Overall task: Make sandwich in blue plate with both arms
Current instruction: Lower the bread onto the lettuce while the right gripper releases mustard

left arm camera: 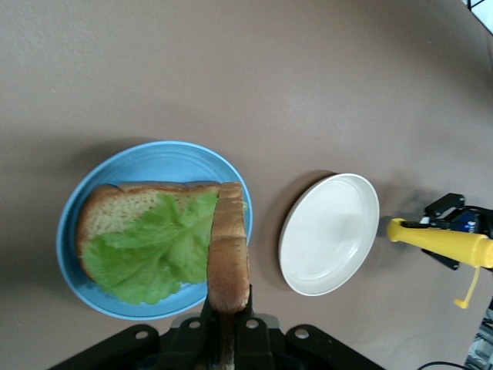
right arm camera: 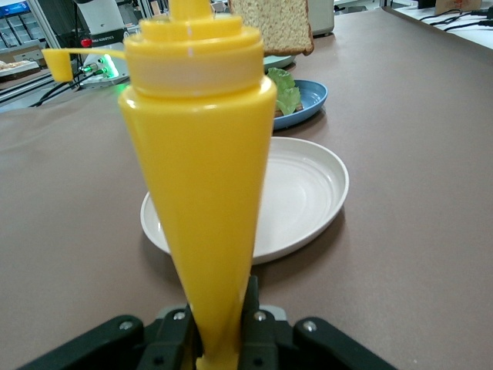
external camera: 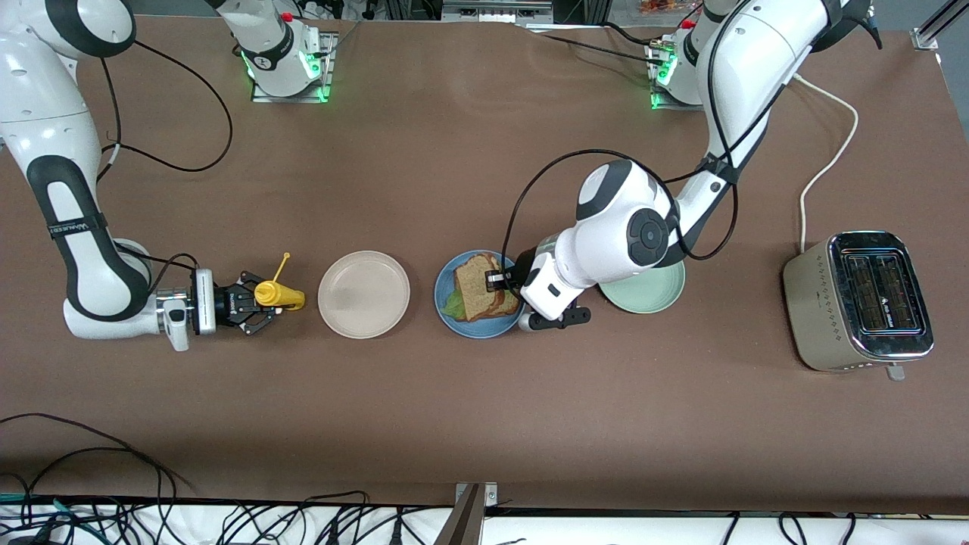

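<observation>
The blue plate carries one bread slice with a ruffled lettuce leaf lying on it. My left gripper is shut on a second bread slice. It holds that slice by one edge over the plate, above the lettuce. Toward the right arm's end of the table, my right gripper is shut on a yellow squeeze bottle with its cap flipped open, low over the table.
A beige plate lies between the bottle and the blue plate. A pale green plate sits under the left arm's wrist. A metal toaster stands at the left arm's end. Cables run along the table's near edge.
</observation>
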`<state>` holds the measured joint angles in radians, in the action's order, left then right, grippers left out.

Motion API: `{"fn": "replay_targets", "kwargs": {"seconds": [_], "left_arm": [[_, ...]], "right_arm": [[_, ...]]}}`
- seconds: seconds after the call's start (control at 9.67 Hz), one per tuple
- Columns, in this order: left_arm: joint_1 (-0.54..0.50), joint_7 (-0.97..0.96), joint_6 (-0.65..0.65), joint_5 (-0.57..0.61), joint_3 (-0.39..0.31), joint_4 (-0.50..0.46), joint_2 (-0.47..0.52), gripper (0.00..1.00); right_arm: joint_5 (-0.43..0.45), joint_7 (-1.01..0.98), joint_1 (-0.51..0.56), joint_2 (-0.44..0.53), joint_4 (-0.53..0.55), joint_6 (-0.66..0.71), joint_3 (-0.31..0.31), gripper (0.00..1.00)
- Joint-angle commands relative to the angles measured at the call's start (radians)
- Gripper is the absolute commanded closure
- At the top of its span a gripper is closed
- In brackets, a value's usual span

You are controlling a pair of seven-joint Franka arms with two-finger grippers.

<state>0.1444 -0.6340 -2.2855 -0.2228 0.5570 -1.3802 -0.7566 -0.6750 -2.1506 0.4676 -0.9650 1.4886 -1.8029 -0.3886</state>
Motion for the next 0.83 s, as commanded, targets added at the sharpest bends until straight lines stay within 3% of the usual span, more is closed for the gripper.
{"fn": "replay_targets", "kwargs": {"seconds": [0.0, 0.1, 0.21, 0.31, 0.72], "left_arm": [[0.011, -0.016, -0.077, -0.047, 0.015, 0.021, -0.039, 1.0], [0.018, -0.004, -0.081, -0.04, 0.015, 0.021, -0.053, 1.0], [0.02, 0.014, -0.094, -0.036, 0.015, 0.02, -0.067, 1.0], [0.02, 0.022, -0.094, -0.035, 0.015, 0.017, -0.07, 1.0], [0.018, 0.025, -0.092, -0.035, 0.012, -0.014, -0.084, 1.0]], "right_arm": [[-0.008, -0.032, 0.016, -0.012, 0.002, -0.01, -0.012, 0.71], [-0.009, -0.032, 0.017, -0.017, 0.002, -0.01, -0.012, 0.59], [-0.012, -0.035, 0.017, -0.024, 0.002, -0.013, -0.012, 0.35], [-0.014, -0.061, 0.019, -0.026, 0.001, -0.021, -0.012, 0.0], [-0.006, -0.058, 0.023, -0.021, -0.007, -0.015, 0.01, 0.0]]}}
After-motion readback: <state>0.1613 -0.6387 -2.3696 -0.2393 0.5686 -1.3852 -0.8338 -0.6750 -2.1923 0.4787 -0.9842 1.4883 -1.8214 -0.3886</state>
